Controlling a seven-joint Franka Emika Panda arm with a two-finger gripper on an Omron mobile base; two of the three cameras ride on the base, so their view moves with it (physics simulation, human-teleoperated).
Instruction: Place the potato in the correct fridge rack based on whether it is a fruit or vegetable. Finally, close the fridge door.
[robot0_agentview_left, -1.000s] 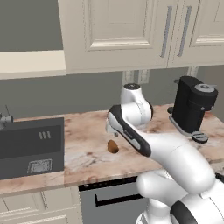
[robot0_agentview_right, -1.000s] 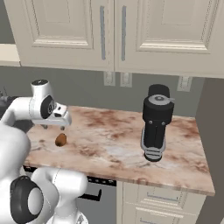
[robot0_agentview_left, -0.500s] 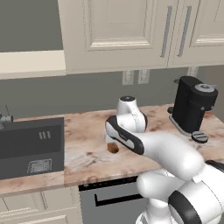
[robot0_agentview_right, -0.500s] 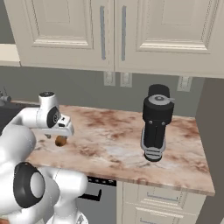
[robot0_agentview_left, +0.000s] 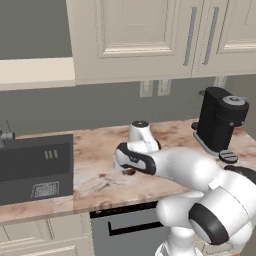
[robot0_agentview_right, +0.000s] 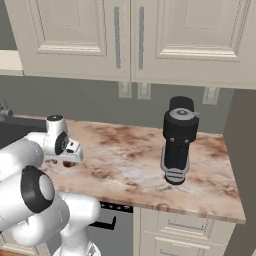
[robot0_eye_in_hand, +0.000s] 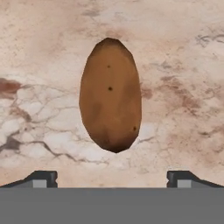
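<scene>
We see the small brown oval potato (robot0_eye_in_hand: 110, 95) lying on the pink-veined marble counter (robot0_eye_in_hand: 183, 65), centred in the hand view directly above the two-finger gripper (robot0_eye_in_hand: 111, 178), whose dark fingertips (robot0_eye_in_hand: 42, 178) stand spread wide and empty at the lower left and lower right. The potato's long axis runs top to bottom of that frame (across the line between the tips), so we judge a straight descent should bracket its narrow width.
</scene>
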